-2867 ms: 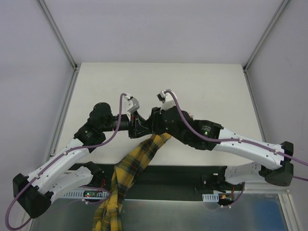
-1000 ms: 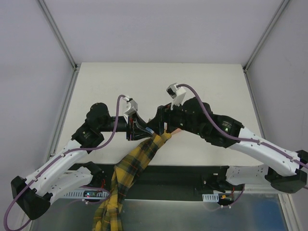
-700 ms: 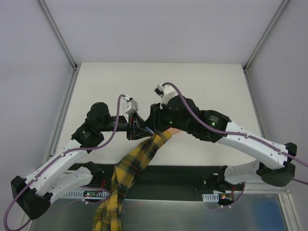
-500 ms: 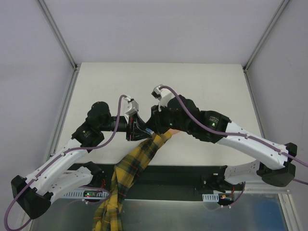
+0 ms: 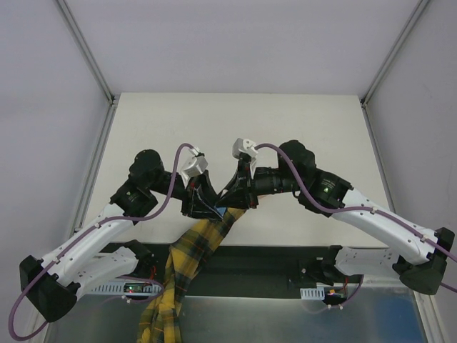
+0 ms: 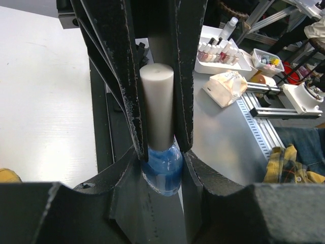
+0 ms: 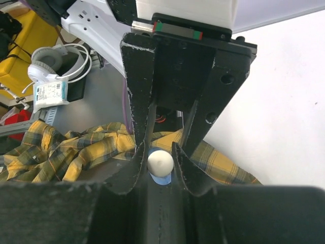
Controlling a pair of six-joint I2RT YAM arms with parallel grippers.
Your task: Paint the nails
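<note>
My left gripper [image 5: 205, 202] is shut on a small blue polish bottle [image 6: 161, 175], and in the left wrist view [image 6: 161, 163] its jaws press the glass on both sides. My right gripper [image 5: 238, 194] meets it from the right and is shut on the bottle's white cap [image 7: 160, 162]. That cap shows as a pale cylinder [image 6: 156, 107] between the right gripper's black fingers [image 6: 127, 86]. The right gripper [image 7: 158, 158] has the blue glass [image 7: 163, 179] just beyond the cap. The yellow plaid sleeve [image 5: 191, 243] trails under both grippers toward the near edge. Most of the peach hand and the nails are hidden.
The white table [image 5: 285, 121] stretches behind the grippers. A black strip [image 5: 271, 259] runs along the near edge. Off the table, the left wrist view shows a tray of polish bottles [image 6: 219, 51] and a white bag [image 6: 228, 87]. Headphones [image 7: 55, 62] lie beyond the sleeve.
My right wrist has swung up and levelled, and its fingers now grip the bottle cap. The left gripper shifted slightly nearer with the bottle. The peach hand seen earlier now barely shows.
</note>
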